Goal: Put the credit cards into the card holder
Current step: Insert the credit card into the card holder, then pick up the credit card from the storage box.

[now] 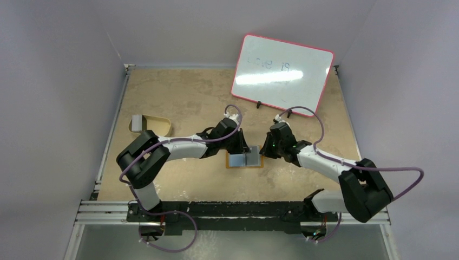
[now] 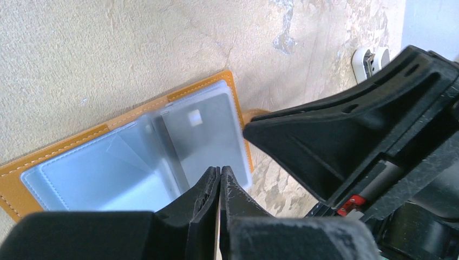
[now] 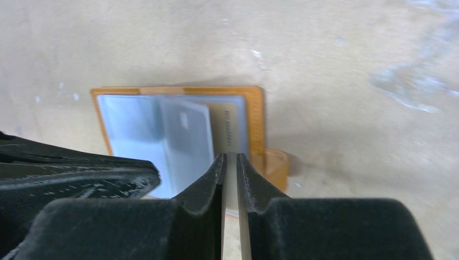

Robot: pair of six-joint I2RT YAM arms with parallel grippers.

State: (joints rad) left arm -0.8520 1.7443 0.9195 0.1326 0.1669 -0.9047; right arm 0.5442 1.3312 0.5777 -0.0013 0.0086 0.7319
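1. The orange-brown leather folding card holder (image 1: 244, 160) lies open on the tan desk (image 1: 178, 97), between the two arms.
2. A pale grey flat credit card (image 2: 204, 127) shows among its clear plastic sleeves (image 2: 108, 173); how far in it sits is hard to tell.
3. The left fingers (image 2: 208, 189) are pressed together over the holder.
4. The right fingers (image 3: 215, 173) leave a thin slit; any grip is unclear.

Card holder (image 2: 65, 147): obscured portions
Near edge hidden behind left gripper (image 2: 220, 169); corner to its left cut off at view's edge; credit card (image 2: 208, 130) markings blurred.
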